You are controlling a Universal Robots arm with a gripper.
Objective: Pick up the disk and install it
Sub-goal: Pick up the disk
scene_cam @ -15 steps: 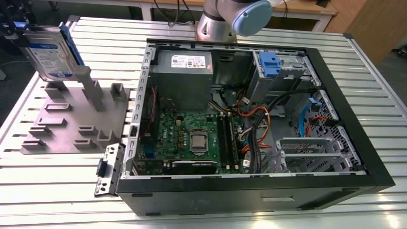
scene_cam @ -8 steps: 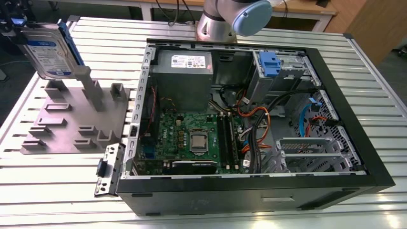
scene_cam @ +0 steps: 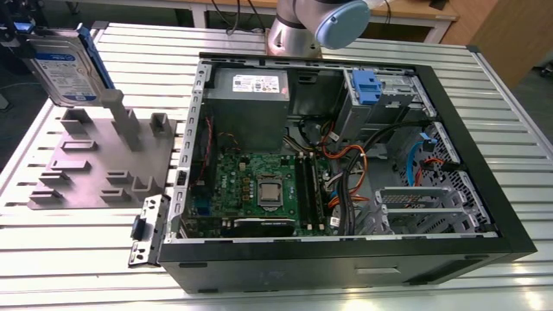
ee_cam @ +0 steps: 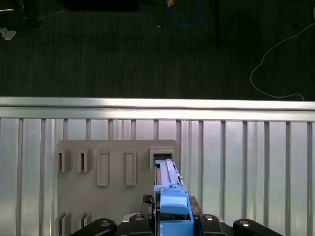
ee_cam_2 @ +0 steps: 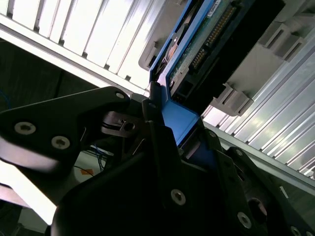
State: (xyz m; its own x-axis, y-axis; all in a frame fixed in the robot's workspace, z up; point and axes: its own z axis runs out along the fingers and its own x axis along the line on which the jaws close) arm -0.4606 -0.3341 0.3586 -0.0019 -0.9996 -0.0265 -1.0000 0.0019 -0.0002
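Clamped in gripper (ee_cam: 173, 220) by blue rail (ee_cam_2: 183, 124): disk (scene_cam: 62, 65), upright just under it, low end close to slot (ee_cam: 161, 156) in plate (scene_cam: 87, 162). Could slip or swing, with grip on thin rail only. Could snag on peg (scene_cam: 129, 133) beneath gripper and twist in grip.

You have a silver metal table (scene_cam: 484, 84) made of long slats, and bright light shines off it. Past its far edge stands a wooden desk (scene_cam: 415, 14), with a wooden board (scene_cam: 509, 32) at the exterior view's right. In the first wrist view the floor (ee_cam: 123, 54) is dark. A blue cable (ee_cam: 184, 24) and a thin white cable (ee_cam: 253, 73) lie on it.
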